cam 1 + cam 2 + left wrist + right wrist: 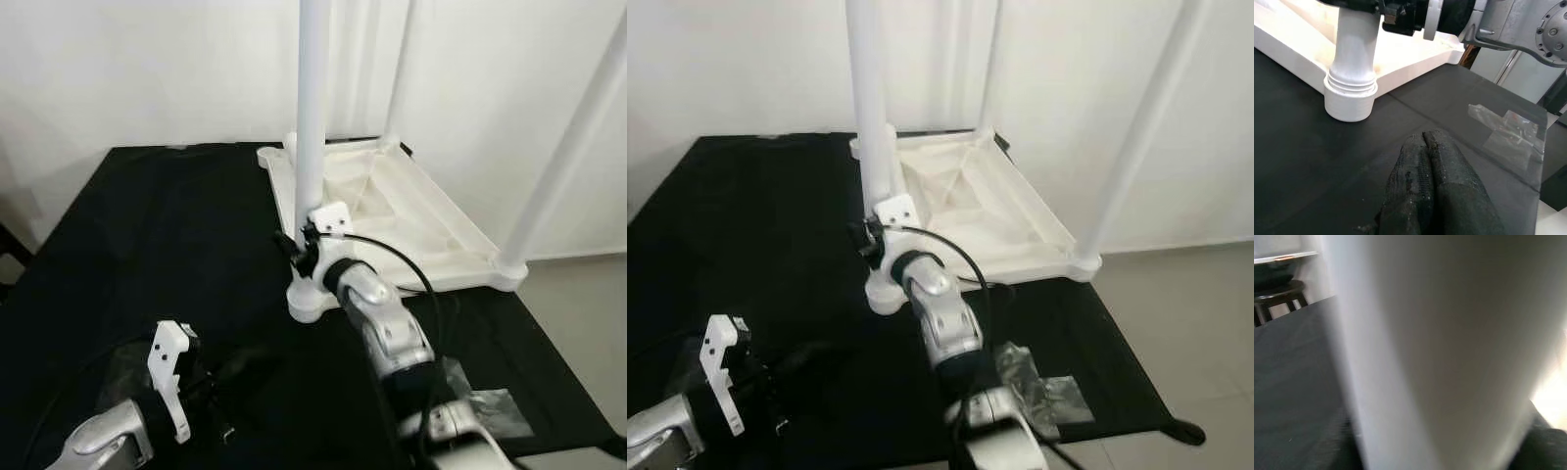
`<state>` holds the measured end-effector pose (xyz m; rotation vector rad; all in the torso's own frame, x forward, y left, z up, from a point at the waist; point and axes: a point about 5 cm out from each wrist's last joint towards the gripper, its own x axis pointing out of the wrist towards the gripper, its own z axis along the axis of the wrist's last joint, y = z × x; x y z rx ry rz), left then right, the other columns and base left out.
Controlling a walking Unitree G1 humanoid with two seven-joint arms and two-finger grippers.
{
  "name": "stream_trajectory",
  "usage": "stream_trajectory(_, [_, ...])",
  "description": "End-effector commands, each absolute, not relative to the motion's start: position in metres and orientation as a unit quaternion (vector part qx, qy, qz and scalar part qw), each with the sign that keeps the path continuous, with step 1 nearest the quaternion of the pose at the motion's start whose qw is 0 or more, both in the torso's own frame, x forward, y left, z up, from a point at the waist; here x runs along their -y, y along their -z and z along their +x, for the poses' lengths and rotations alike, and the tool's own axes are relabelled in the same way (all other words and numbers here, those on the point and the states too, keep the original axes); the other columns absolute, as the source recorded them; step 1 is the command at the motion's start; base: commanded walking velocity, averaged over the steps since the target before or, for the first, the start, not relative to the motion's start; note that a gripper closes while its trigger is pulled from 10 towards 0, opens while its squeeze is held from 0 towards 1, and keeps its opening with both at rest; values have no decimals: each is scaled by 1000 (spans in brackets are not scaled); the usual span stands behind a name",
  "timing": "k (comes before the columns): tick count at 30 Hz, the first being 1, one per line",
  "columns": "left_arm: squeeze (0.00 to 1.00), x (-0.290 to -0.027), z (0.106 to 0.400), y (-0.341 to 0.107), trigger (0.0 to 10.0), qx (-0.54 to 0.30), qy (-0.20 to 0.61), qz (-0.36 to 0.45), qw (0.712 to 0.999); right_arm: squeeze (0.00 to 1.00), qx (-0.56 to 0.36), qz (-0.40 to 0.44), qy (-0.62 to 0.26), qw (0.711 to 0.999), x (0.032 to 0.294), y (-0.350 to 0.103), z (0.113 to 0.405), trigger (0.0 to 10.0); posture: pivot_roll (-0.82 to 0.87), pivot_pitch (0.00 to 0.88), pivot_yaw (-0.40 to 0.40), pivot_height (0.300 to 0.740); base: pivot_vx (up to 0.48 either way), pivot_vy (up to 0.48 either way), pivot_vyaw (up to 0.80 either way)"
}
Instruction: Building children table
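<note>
**Right gripper on near leg, seating risk**

Left gripper (pixel 223 416) hovers low over the black cloth-covered bench (pixel 147 245), fingers (pixel 1432 186) pressed together, empty. The white plastic children's tabletop (pixel 392 211) lies upside down, legs up. Right gripper (pixel 297 250) sits against the near white tubular leg (pixel 312 117) just above its socket; can't tell its finger state. Risk: side push tilts the leg and cross-threads it, or the tabletop slides on the cloth.
</note>
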<state>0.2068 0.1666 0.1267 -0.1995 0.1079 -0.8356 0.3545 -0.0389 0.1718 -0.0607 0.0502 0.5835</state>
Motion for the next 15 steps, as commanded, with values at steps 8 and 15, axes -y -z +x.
stream_trajectory(8, [0, -168, 206, -126, 10000, -58, 402, -93, 909, 1000, 22, -44, -485, 873, 43, -199, 358, 10000, 13, 59, -4, 740, 0, 0, 0])
stream_trajectory(15, [0, -168, 203, -126, 10000, -60, 402, -92, 909, 0, -13, -112, -556, 823, 67, -195, 369, 10000, 33, 71, -2, 740, 0, 0, 0])
